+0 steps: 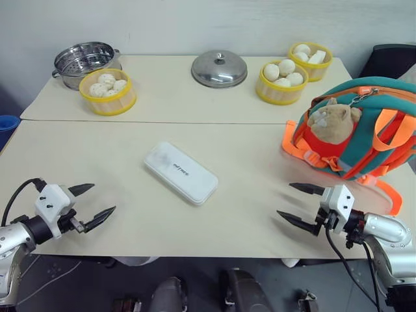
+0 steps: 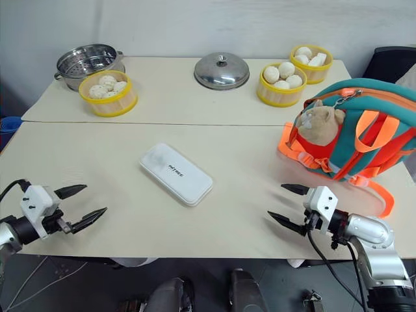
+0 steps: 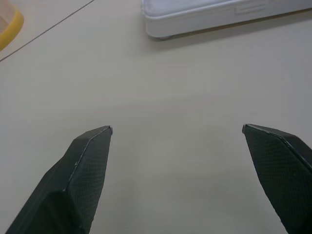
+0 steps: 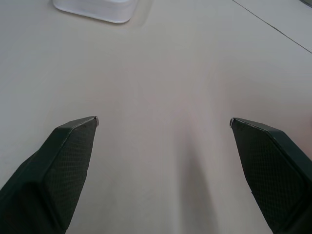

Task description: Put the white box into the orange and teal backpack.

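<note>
Both hands, the left hand [image 1: 91, 203] and the right hand [image 1: 298, 203], are held wide open and empty over the counter [image 1: 247, 214]. The white box [image 1: 181, 173] is best gripped across its narrow width, then carried to the orange and teal backpack [image 1: 364, 130].

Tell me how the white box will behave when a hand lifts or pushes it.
The white box looks like a rigid case, so it probably stays stiff. Lying flat, it should slide rather than roll or tip. Its smooth surface and rounded corners may slip in a pinch across its width.
</note>
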### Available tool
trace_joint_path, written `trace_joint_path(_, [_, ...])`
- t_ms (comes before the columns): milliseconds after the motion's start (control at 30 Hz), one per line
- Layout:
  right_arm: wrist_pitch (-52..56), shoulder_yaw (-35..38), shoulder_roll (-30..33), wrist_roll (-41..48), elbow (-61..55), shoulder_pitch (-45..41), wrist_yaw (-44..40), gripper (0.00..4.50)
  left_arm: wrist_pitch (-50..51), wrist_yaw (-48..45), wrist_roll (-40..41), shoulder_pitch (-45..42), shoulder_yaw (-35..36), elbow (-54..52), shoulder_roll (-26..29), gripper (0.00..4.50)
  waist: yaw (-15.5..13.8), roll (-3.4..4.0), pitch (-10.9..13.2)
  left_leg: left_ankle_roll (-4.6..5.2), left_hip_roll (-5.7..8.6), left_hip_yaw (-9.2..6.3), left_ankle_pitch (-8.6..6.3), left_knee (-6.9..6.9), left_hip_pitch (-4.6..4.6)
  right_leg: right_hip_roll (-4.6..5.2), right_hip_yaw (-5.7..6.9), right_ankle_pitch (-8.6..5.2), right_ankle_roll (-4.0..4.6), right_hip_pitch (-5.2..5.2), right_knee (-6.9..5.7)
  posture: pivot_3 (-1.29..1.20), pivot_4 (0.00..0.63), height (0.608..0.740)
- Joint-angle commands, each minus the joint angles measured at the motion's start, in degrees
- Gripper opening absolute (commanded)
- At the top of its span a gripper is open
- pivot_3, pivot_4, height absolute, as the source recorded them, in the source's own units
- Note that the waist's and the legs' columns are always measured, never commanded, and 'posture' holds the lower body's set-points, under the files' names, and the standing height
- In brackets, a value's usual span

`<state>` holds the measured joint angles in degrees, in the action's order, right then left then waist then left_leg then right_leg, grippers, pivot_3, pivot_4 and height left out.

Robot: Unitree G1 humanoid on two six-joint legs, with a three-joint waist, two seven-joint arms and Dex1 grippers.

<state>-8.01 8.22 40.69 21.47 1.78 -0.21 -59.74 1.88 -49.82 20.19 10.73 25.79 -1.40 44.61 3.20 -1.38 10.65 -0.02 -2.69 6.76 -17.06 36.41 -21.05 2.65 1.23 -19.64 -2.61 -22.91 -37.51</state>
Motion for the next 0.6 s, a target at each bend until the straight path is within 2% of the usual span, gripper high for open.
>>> trace_joint_path(33, [-0.8, 1.8, -0.4, 0.8, -1.1, -0.2, 0.4, 4.44, -0.3, 0.5, 0.9, 0.5, 1.4, -1.2, -0.8, 4.5, -0.1, 0.0, 0.0, -0.01, 0.0, -0.01, 0.01, 0.0, 0.0, 0.0, 0.0, 0.0, 0.0, 0.0, -0.01, 0.0, 0.15, 0.74])
trace_joint_path(233, [3.1, -0.5, -1.8, 3.5, -5.8, -0.7, -0.3, 4.44, 7.7, -0.5, 5.3, -5.3, 0.4, -3.2, 1.2, 4.5, -0.3, -0.04, 0.0, -0.04, 0.0, -0.01, 0.13, 0.03, 0.01, 0.0, 0.01, 0.01, -0.01, 0.0, -0.11, 0.0, 0.15, 0.74])
trace_joint_path(267, [5.2, -1.2, -1.6, 4.7, -7.6, -0.7, -0.8, 4.48, 8.5, 0.2, 4.8, -7.6, -0.4, -3.0, 1.6, 4.31, -0.4, -0.04, 0.0, -0.04, 0.01, -0.01, 0.17, 0.04, 0.01, 0.0, 0.01, 0.01, -0.01, 0.0, -0.15, 0.0, 0.15, 0.74])
trace_joint_path(300, [8.0, -2.6, -1.0, 5.4, -10.0, -0.5, -1.2, 4.17, 9.9, 1.7, 3.3, -11.3, -2.2, -1.9, 2.1, 4.09, -0.5, -0.04, 0.0, -0.04, 0.0, -0.02, 0.2, 0.04, 0.01, 0.0, 0.03, 0.01, -0.01, 0.0, -0.19, 0.0, 0.15, 0.74])
trace_joint_path(333, [10.1, -4.0, -0.5, 5.5, -12.1, -0.4, -1.6, 4.08, 10.1, 3.7, 1.4, -15.3, -3.9, -0.2, 2.1, 3.93, -0.7, -0.04, 0.0, -0.04, 0.0, -0.03, 0.22, 0.04, 0.01, 0.0, 0.03, 0.01, -0.02, 0.0, -0.2, 0.0, 0.15, 0.74])
trace_joint_path(367, [11.6, -5.5, -0.2, 4.9, -13.8, -0.2, -1.9, 3.85, 10.7, 5.4, 0.3, -20.0, -5.6, 2.0, 1.5, 3.58, -1.3, -0.04, 0.0, -0.03, 0.01, -0.02, 0.23, 0.05, 0.03, 0.01, 0.03, 0.02, -0.02, 0.02, -0.22, 0.0, 0.15, 0.74])
trace_joint_path(433, [13.4, -7.7, 0.1, 3.6, -15.8, -0.1, -2.0, 3.21, 11.1, 7.8, -1.6, -26.8, -8.1, 6.1, 0.1, 2.97, -1.7, -0.1, -0.1, -0.04, 0.0, -0.03, 0.28, 0.08, 0.01, 0.0, 0.1, 0.04, -0.04, 0.02, -0.24, 0.0, 0.15, 0.74])
trace_joint_path(600, [12.9, -15.1, -2.2, -3.0, -15.9, -2.3, -0.6, 1.43, 5.5, 14.5, -10.0, -45.2, -15.7, 25.6, -6.0, 1.38, -1.7, -0.13, -0.1, -0.07, 0.03, 0.03, 0.2, 0.43, -0.15, 0.0, 0.11, 0.09, -0.14, 0.02, -0.23, 0.0, 0.15, 0.74])
